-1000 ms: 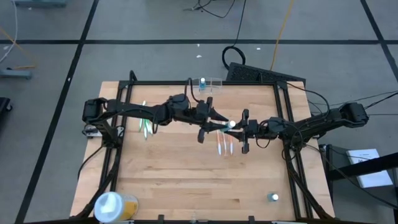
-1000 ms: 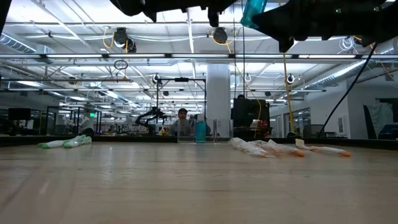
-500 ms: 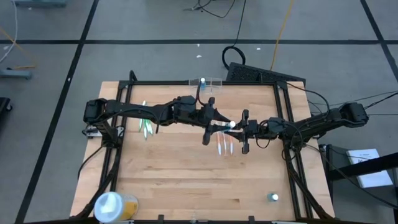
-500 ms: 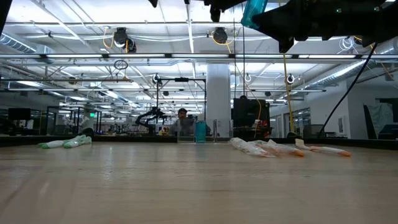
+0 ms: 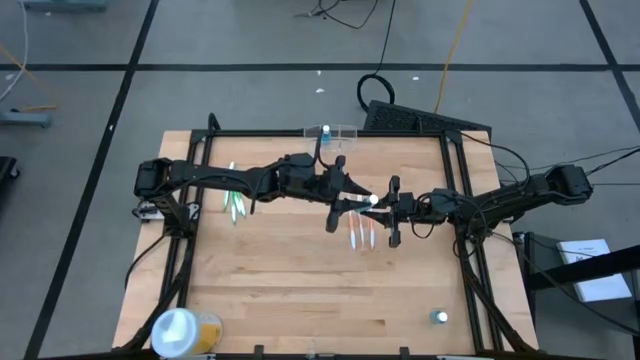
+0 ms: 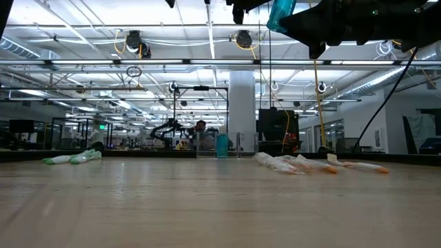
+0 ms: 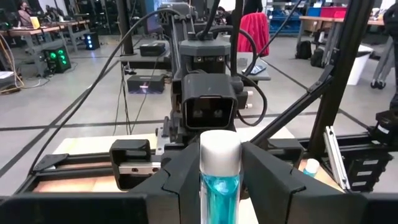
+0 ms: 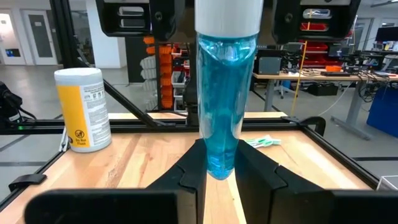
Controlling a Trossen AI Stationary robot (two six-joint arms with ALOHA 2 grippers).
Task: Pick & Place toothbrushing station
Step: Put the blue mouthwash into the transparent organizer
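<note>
Got right pincer clamped on a blue white-capped tube, left pincer part open around its capped end; would grab the light, slick clear plastic toothbrushing station by its rim.

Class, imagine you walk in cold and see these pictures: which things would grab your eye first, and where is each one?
First, the blue tube with a white cap, held up above mid-table between the two arms: the right gripper pinches its lower end and the left gripper is part open around its capped end. Next, the round white-and-yellow tub at the table's near left corner. The clear toothbrushing station sits untouched at the far edge.
</note>
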